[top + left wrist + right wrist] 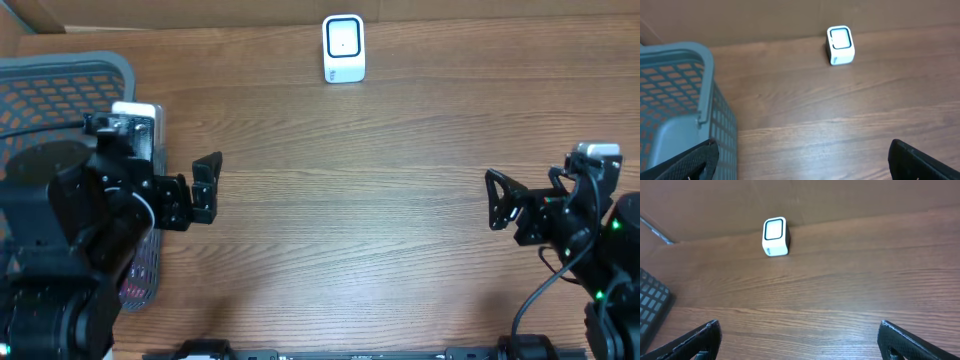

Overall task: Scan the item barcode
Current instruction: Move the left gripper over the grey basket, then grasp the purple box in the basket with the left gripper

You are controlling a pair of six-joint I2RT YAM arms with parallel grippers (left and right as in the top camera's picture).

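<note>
My jaws stand wide open on both sides with nothing in them; left gripper [208, 187] just beside the basket [118, 66], right gripper [495, 202] well apart from it, both, I judge, ready to fetch; the scanner [343, 47] stands at the far edge of the table [350, 210], window facing up, long axis upright; no item shows, perhaps hidden in the basket.
</note>
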